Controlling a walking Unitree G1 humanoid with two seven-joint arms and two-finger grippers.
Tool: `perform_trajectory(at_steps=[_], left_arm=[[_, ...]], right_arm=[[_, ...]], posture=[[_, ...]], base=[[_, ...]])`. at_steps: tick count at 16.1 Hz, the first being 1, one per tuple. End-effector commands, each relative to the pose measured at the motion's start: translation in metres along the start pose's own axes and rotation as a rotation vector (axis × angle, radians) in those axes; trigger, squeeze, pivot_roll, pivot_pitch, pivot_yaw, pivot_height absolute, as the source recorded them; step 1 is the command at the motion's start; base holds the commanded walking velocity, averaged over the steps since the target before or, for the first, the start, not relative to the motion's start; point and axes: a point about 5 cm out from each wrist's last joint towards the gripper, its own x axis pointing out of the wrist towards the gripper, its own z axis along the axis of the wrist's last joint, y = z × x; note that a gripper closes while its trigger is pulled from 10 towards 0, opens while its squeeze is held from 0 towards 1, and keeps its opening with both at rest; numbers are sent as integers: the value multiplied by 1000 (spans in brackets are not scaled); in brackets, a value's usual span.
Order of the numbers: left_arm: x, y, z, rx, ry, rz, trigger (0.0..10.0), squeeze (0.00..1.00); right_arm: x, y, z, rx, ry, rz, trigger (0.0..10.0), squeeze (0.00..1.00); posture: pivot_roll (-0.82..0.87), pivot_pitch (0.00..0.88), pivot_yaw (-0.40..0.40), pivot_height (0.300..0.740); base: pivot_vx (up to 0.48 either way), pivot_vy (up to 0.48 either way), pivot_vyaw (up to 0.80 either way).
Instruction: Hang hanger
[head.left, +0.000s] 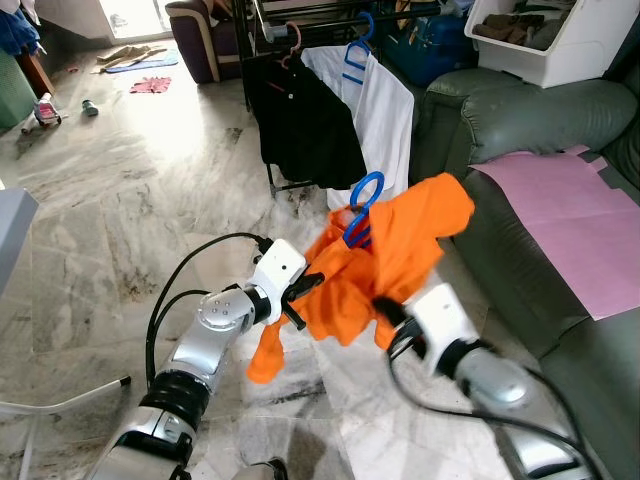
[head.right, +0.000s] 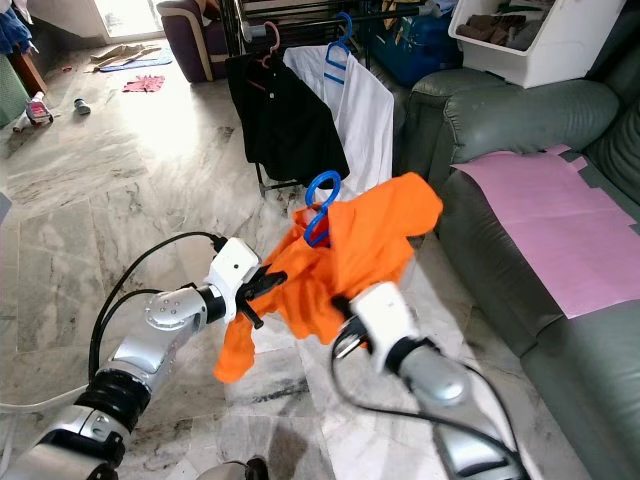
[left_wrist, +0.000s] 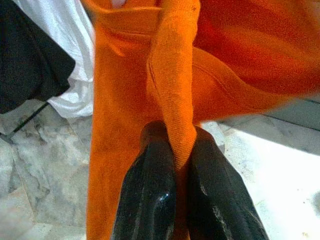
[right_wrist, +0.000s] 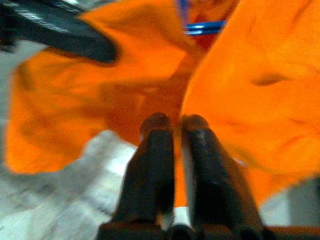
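Black fingers of your left gripper (left_wrist: 182, 150) pinch an orange shirt (head.left: 385, 255) fold; your right gripper (right_wrist: 175, 125) clamps its other side. With the blue hanger (head.left: 362, 205) merely cradled inside, mid-air, it could slip free before reaching the rack (head.left: 330, 12).

Both arms raised fwd, elbows bent, wrists angled inward toward each other at chest height. L gripper (left_wrist: 176, 150): fingers (left_wrist: 150, 185) pinched together w/ a fold of orange shirt (head.left: 390, 250) clamped between tips. L forearm runs up-right from silver elbow joint, white wrist housing, black cable looping behind. R gripper (right_wrist: 173, 122): fingers (right_wrist: 155, 160) nearly touching, tips pressed into same shirt, fabric edge between them. R forearm comes in from lower right, white wrist pointing up-left.
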Motion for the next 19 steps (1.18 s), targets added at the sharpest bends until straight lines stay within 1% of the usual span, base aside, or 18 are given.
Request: perform_trajectory(at_steps=[1, 2, 3, 4, 5, 6, 8, 9, 10, 11, 12, 13, 14, 17, 19], left_arm=[[0, 6, 9, 46, -27, 6, 2431, 0], [-1, 8, 10, 69, -25, 0, 2235, 0], [-1, 9, 10, 78, -24, -3, 2196, 0], [-2, 11, 13, 129, -24, -26, 1725, 0], [-3, 13, 15, 164, -22, -46, 1373, 0], [-4, 14, 16, 184, -21, -61, 667, 0], [-7, 14, 16, 259, -14, -114, 314, 0], [-9, 13, 16, 285, -11, -141, 0, 0], [-11, 13, 15, 313, -7, -174, 0, 0], [-14, 11, 14, 367, 1, -230, 0, 0], [-15, 9, 13, 392, 6, -261, 0, 0], [-17, 9, 11, 423, 22, -294, 0, 0], [-19, 7, 9, 447, 28, -330, 0, 0], [-19, 4, 10, 480, 22, -400, 0, 0], [-19, 3, 12, 513, 16, -428, 0, 0]], right_arm=[[-1, -12, -2, -39, 23, -76, 10000, 1000], [-1, -25, -3, -121, 40, -169, 10000, 1000], [-1, -28, -2, -140, 43, -185, 10000, 1000], [-1, -38, 5, -186, 26, -205, 10000, 1000], [-4, -46, 11, -243, 28, -166, 10000, 1000], [-7, -49, 13, -270, 27, -142, 10000, 1000], [-16, -62, 21, -319, 5, -125, 10000, 1000], [-20, -68, 27, -354, -3, -89, 10000, 1000], [-26, -73, 31, -397, -4, -45, 10000, 1000], [-34, -79, 36, -468, 7, 27, 10000, 1000], [-38, -80, 39, -487, 11, 79, 10000, 1000], [-44, -82, 42, -529, 36, 144, 10000, 1000], [-47, -83, 43, -553, 50, 188, 10000, 1000], [-52, -90, 44, -554, 95, 278, 10000, 1000], [-55, -92, 39, -491, 151, 365, 10000, 1000]], posture=[[-81, 68, 25, 740], [-80, 67, 25, 740], [-80, 67, 25, 740], [-81, 67, 26, 740], [-81, 67, 26, 740], [-85, 66, 29, 740], [-89, 66, 31, 740], [-93, 66, 34, 740], [-94, 67, 34, 740], [-97, 69, 37, 740], [-99, 70, 38, 740], [-100, 70, 39, 740], [-103, 71, 40, 740], [-105, 70, 43, 740], [-104, 70, 44, 740]], base=[[0, 0, 0], [0, 0, 0], [0, 0, 0], [0, 0, 0], [0, 0, 0], [0, 0, 0], [0, 0, 0], [0, 0, 0], [0, 0, 0], [0, 0, 0], [0, 0, 0], [0, 0, 0], [0, 0, 0], [0, 0, 0], [0, 0, 0]])
